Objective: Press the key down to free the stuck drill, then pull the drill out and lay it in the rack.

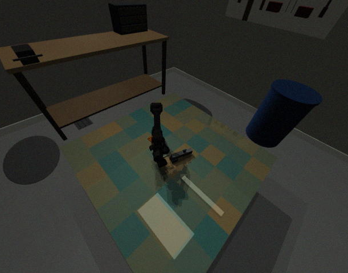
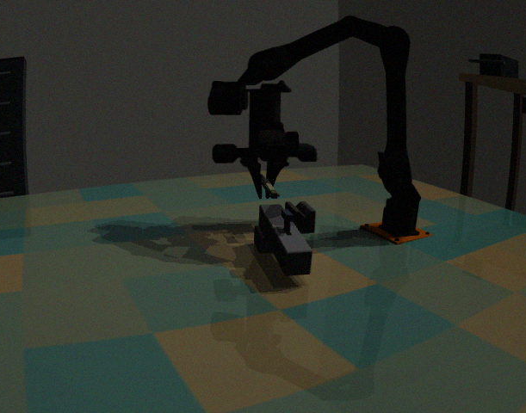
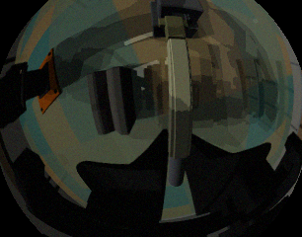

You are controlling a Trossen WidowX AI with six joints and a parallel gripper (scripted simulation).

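Wrist view: the narrowed fingers of the black parallel-jaw gripper pinch the slim pale-tan drill at centre; the dark twin-ridged rack lies left, nearly parallel.

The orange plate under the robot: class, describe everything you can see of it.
The orange plate is thin, flat and four-cornered, with a plain, evenly coloured face; its material is uncertain. Small dark bolt heads show at three corners in the exterior view. It lies flat on the patchwork surface, and the arm's black foot stands on its middle, hiding the rest.
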